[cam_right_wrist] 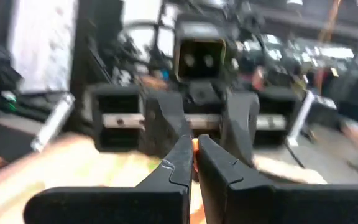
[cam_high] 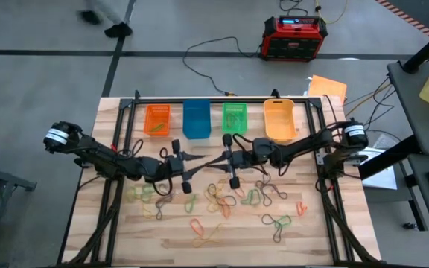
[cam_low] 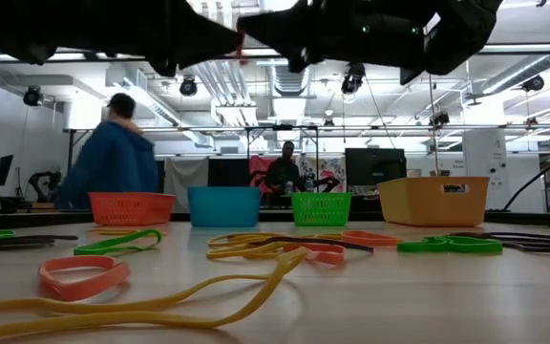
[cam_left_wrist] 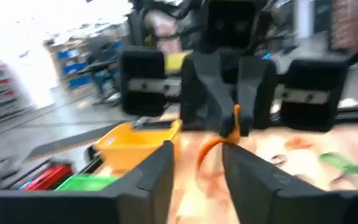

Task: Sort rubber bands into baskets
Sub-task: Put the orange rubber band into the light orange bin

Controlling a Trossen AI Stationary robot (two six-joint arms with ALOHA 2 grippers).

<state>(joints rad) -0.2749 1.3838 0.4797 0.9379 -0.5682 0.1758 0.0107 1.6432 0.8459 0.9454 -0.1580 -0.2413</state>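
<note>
My two grippers meet tip to tip above the middle of the table. My right gripper (cam_right_wrist: pixel 193 158) is shut on an orange rubber band (cam_left_wrist: pixel 211 146). My left gripper (cam_left_wrist: pixel 197 177) faces it, open, with one finger on each side of the hanging band and touching nothing. Several loose rubber bands (cam_high: pixel 222 197) in green, orange, yellow and black lie flat on the wooden table (cam_high: pixel 110 246) below. Along the far edge stand the baskets: orange (cam_high: pixel 157 119), blue (cam_high: pixel 196 119), green (cam_high: pixel 234 117) and a larger yellow-orange one (cam_high: pixel 279 119). My right gripper pinches the orange rubber band at its upper part (cam_left_wrist: pixel 235 121) between its two fingertips. The fingers come about level from the table's right side. The rest of the band curls down below the fingers, slack and lifted clear of the table.
A red-and-black box (cam_high: pixel 293 37) sits on the floor beyond the far edge, with cables running from it. Black frame rails (cam_high: pixel 114 149) run along both table sides. A person in blue (cam_low: pixel 113 158) moves in the room behind the baskets.
</note>
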